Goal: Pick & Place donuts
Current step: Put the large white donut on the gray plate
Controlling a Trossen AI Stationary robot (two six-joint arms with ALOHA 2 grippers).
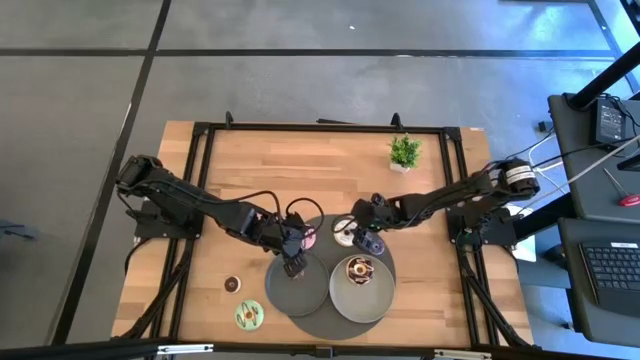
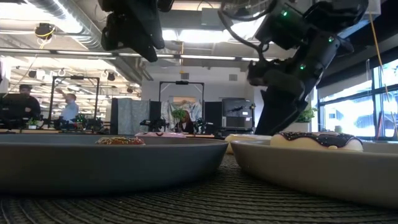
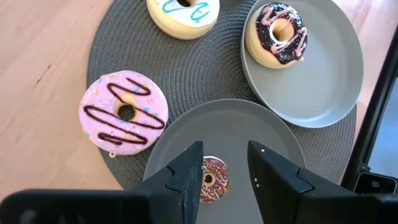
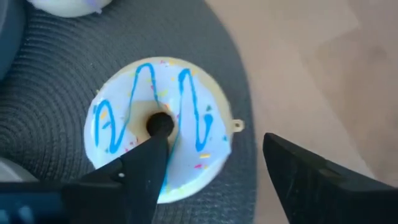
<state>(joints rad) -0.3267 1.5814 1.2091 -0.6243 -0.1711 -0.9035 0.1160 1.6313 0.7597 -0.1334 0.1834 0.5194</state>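
My left gripper (image 3: 225,149) hangs open above the left grey plate (image 3: 239,121), where a mini brown sprinkled donut (image 3: 210,180) lies flat below the gap between its fingers. The low view shows this gripper (image 2: 149,50) well above that donut (image 2: 120,140). My right gripper (image 4: 212,135) is open, low over the cream-white donut (image 4: 118,106) with blue icing lines, which lies on the dark mat. The pink donut (image 3: 123,111) also lies on the mat. The chocolate-iced donut (image 3: 278,34) sits on the right plate (image 3: 323,74). My right gripper comes at the cream-white donut from above, one fingertip (image 4: 155,134) at the donut's centre hole (image 4: 160,121) and the other finger (image 4: 280,155) outside its rim. I cannot tell whether either finger touches it. The donut lies flat on the mat.
A round dark woven mat (image 1: 320,325) carries both plates. A green donut (image 1: 248,316) and a mini brown donut (image 1: 232,284) lie on the bare wood to the mat's left. A small potted plant (image 1: 404,152) stands toward the far edge. A black frame borders the table.
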